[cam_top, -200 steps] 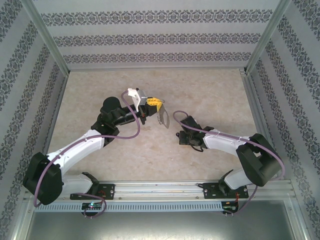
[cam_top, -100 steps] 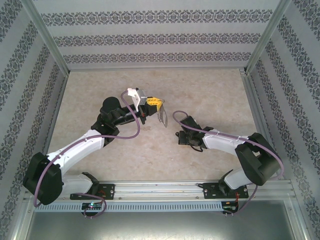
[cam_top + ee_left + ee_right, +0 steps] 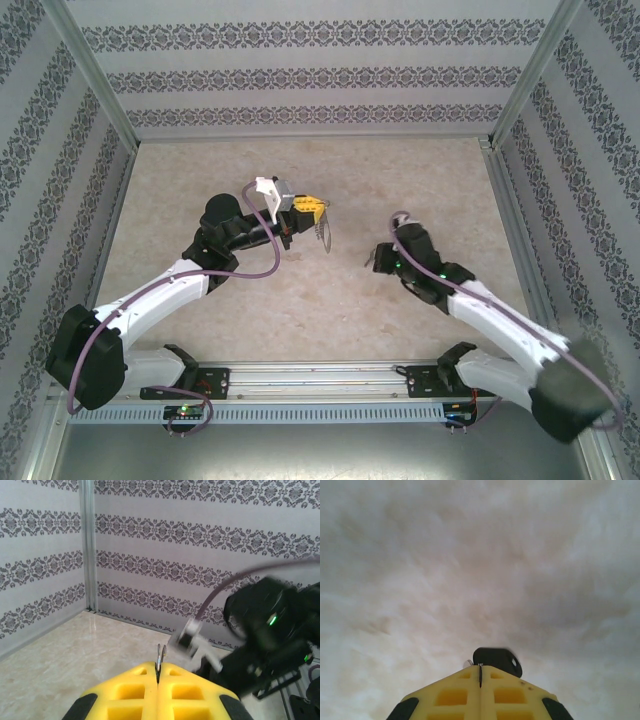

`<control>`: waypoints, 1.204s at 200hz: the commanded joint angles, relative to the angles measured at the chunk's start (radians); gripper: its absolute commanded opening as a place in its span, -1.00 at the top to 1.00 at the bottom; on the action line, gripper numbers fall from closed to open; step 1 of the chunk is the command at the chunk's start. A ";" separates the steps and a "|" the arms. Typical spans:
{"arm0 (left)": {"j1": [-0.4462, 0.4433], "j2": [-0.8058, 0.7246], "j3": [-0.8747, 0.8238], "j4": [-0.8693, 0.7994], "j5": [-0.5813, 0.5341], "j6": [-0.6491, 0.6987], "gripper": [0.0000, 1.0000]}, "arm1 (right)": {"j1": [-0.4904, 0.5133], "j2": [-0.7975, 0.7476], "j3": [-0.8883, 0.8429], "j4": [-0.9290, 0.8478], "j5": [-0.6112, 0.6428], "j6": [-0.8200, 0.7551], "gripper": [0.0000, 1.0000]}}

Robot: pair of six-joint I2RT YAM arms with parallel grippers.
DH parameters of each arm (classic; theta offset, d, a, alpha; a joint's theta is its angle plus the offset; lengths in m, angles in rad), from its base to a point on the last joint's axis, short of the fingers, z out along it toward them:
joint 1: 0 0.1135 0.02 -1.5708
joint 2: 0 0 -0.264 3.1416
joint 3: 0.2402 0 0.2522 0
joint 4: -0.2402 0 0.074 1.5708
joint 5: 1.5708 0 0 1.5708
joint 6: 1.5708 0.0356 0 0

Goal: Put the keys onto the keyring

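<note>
- The cell is enclosed by walls papered in grey damask bands and braced by aluminium frame posts; the counter is a pale, marbled beige slab, smooth and faintly glossy.
- The left fingers are closed on the keyring, which is pinched in the seam between them; in the top view its loop is seen hanging below the tips, above the middle of the counter.
- The right fingers are closed on the key; its black head protrudes past the tips, and it is held over the counter to the right, well apart from the keyring.
- A slip is judged the main hazard; the key is tiny, how much of it is clamped cannot be told, and it could be twisted or dropped on contact with the ring.
- The loop looks limp; it could be pushed aside or folded by the key, so that threading is missed; how the ring opens cannot be made out.
- A clash of the two sets of bulky tips is possible, since the join must be made close to both.
- The keyring is thin silvery-grey metal, a slender oval; its fine texture is too small to be read.
- The key head is rounded, matt black plastic; a sliver of silver is seen beside it.
- The fingers are moulded yellow plastic with rectangular recessed pockets.
</note>
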 commanded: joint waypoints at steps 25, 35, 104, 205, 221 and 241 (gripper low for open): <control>-0.019 0.046 0.035 0.077 0.098 0.007 1.00 | -0.092 -0.247 -0.032 0.079 -0.223 -0.185 1.00; -0.021 0.060 0.053 0.054 0.113 0.015 1.00 | -0.111 -0.276 -0.029 0.096 -0.276 -0.212 1.00; -0.043 0.130 0.139 -0.071 0.174 0.055 1.00 | -0.170 -0.288 0.010 0.193 -0.582 -0.267 1.00; -0.077 0.189 0.236 -0.227 0.204 0.137 1.00 | -0.109 -0.257 0.064 0.281 -0.481 -0.249 1.00; -0.085 0.188 0.245 -0.258 0.178 0.158 1.00 | -0.091 -0.241 0.084 0.281 -0.481 -0.260 1.00; -0.097 0.186 0.268 -0.327 0.131 0.196 1.00 | -0.064 -0.218 0.101 0.281 -0.472 -0.279 1.00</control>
